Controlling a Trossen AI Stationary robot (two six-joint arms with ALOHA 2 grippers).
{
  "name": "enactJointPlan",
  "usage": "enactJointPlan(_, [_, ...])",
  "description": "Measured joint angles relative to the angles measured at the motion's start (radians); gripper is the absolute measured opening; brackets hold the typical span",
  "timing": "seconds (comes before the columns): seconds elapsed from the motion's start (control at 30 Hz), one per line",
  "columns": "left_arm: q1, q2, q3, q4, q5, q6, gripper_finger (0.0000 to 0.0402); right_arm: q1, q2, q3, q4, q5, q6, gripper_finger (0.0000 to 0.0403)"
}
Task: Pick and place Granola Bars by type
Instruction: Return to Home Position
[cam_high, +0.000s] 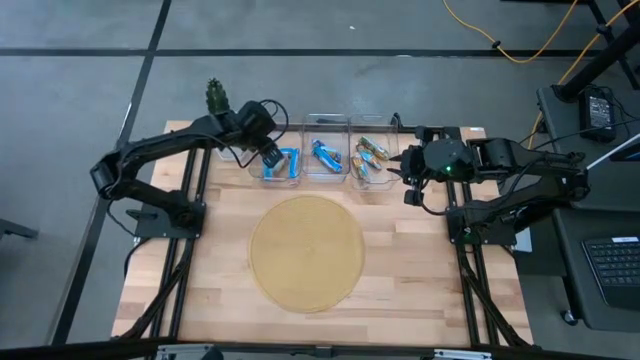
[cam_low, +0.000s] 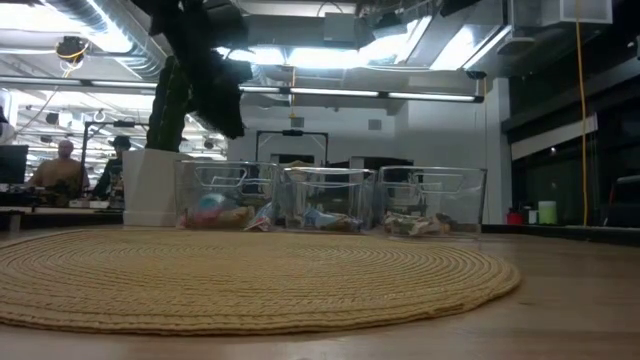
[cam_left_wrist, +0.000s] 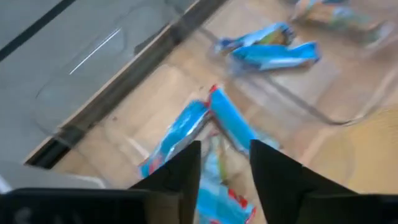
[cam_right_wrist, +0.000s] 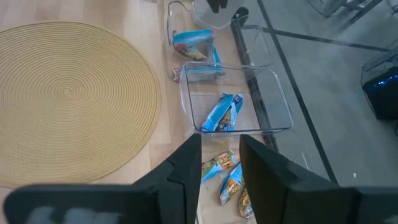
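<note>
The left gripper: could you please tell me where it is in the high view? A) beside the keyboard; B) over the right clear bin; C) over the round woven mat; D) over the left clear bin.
D: the left gripper hangs over the left clear bin, and the left wrist view shows blue bars in it just below.

Left pincer (cam_high: 268, 156) and right pincer (cam_high: 402, 172) extended forward (fingers parted)

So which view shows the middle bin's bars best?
The right wrist view: both blue bars lie unblocked in the middle bin. The high view shows them small, the low view through the bin wall, the left wrist view blurred.
</note>
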Motion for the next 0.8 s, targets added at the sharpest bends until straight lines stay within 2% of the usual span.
enactJointPlan(0.1, [0.000, -0.026, 0.033, -0.009, 0.061, -0.006, 0.0144, 0.000, -0.003, 0.000, 0.000, 0.000, 0.001, 0.0111])
enactJointPlan(0.23, [-0.015, -0.094, 0.107, -0.007, 0.220, -0.003, 0.0135, 0.000, -0.040, 0.000, -0.010, 0.001, 0.024, 0.0109])
enactJointPlan(0.37, [-0.075, -0.191, 0.190, -0.004, 0.372, 0.045, 0.0091, 0.000, -0.115, 0.000, -0.016, 0.034, 0.059, 0.0091])
enactJointPlan(0.5, [-0.166, -0.295, 0.215, 0.017, 0.504, 0.046, 0.0022, 0.000, -0.199, 0.000, -0.028, 0.035, 0.065, 0.0054])
enactJointPlan(0.57, [-0.232, -0.343, 0.202, 0.048, 0.501, 0.019, 0.0008, 0.000, -0.233, 0.000, -0.040, 0.035, 0.088, 0.0029])
enactJointPlan(0.63, [-0.323, -0.377, 0.173, 0.084, 0.455, -0.019, 0.0004, 0.000, -0.260, 0.000, -0.063, 0.035, 0.118, 0.0009])
enactJointPlan(0.8, [-0.574, -0.433, -0.009, 0.294, 0.317, -0.086, 0.0002, 0.000, -0.298, -0.006, -0.132, 0.035, 0.170, 0.0011])
